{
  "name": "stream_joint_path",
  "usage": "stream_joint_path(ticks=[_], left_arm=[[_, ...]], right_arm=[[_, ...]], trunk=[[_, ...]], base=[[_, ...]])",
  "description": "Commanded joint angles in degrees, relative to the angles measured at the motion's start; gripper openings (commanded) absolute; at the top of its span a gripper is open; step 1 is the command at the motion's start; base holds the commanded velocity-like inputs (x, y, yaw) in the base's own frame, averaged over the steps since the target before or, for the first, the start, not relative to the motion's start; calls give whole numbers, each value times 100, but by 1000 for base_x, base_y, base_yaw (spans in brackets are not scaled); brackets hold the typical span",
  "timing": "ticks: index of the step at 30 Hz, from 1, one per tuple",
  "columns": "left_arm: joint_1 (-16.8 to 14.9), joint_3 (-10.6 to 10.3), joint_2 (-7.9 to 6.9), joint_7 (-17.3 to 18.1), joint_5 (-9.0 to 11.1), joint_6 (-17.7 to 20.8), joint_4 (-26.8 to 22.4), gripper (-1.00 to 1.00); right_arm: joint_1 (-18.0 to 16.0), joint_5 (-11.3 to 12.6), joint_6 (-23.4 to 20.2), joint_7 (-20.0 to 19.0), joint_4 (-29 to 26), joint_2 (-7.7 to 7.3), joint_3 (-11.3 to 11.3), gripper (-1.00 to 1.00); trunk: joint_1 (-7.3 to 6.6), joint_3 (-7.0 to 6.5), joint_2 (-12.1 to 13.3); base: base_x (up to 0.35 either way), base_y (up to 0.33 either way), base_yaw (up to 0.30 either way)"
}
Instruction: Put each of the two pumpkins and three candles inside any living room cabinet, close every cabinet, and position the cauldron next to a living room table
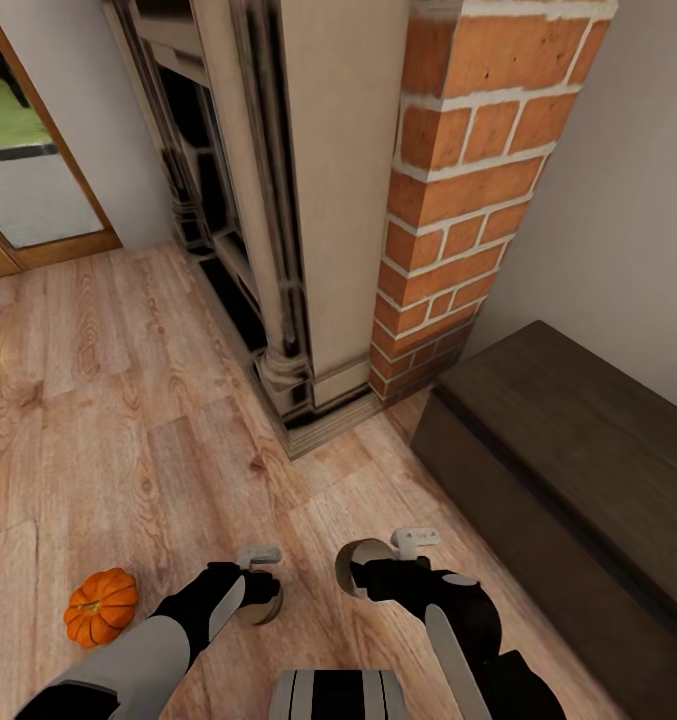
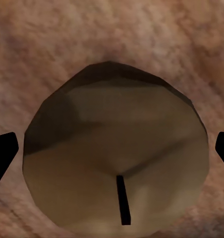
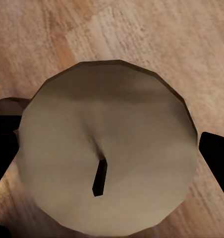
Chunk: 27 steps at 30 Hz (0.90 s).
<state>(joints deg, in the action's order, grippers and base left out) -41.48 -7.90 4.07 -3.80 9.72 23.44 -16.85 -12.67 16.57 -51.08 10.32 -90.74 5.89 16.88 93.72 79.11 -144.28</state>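
While both arms are reaching forward over the plank floor, each gripper is holding a candle, and the lines below are running from near to far.

Left gripper (image 1: 259, 585): is clamping a candle (image 1: 258, 598) low in the head view, just above the floor; in the left wrist view its dark fingertips (image 2: 3, 151) are flanking the candle (image 2: 117, 153) on both sides, and the black wick is showing on the candle's flat top.

Right gripper (image 1: 378, 568): is gripping a second candle (image 1: 360, 566) beside the first; in the right wrist view the pale round top (image 3: 107, 148) with its wick is sitting between the black fingers (image 3: 216, 158).

Pumpkin (image 1: 101, 605): is lying on the wood floor (image 1: 128, 400), off to the left of the left arm, apart from it.

Cabinet (image 1: 578, 470): is standing to the right front against the wall, its dark brown top bare and its fronts looking shut.

Fireplace (image 1: 268, 220): is rising straight ahead, pale surround with a dark opening.

Brick column (image 1: 468, 180): is adjoining the fireplace, between it and the cabinet.

Doorway (image 1: 23, 170): is showing at far left, with grass beyond.
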Motion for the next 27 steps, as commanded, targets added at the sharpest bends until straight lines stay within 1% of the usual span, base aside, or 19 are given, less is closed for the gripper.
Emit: stream_joint_path(ticks=[1,7,9,11,13,15,25,27], left_arm=[[0,-45,-3,-41,60,29,-11,100],[0,-45,-3,-38,60,29,-11,100],[0,-45,-3,-36,58,29,-11,100],[1,-45,-3,-34,59,29,-11,100],[0,-45,-3,-34,57,29,-11,100],[0,-45,-3,-34,59,29,-11,100],[0,-45,-3,-37,56,29,-11,100],[0,-45,-3,-36,56,29,-11,100]], right_arm=[[-5,65,-17,40,-5,0,-2,-100],[-3,64,-16,9,-5,-4,-39,-100],[-1,61,-16,7,-5,-7,-43,-100],[1,63,-16,4,-5,-8,-116,-100],[1,69,-16,-4,-5,-5,-281,-100],[1,72,-16,-9,-5,-3,-368,-100],[2,75,-16,-7,-5,-3,-421,-100],[2,75,-16,-7,-5,-3,-422,-100]], trunk=[[-1,4,-2],[-1,4,-2],[4,48,-4],[7,70,-6],[7,70,-6],[7,70,-6],[7,70,-6],[12,115,-8]], base=[[0,0,0],[0,0,0],[0,0,0],[0,0,0],[0,0,0],[0,0,0],[0,0,0],[0,0,0]])
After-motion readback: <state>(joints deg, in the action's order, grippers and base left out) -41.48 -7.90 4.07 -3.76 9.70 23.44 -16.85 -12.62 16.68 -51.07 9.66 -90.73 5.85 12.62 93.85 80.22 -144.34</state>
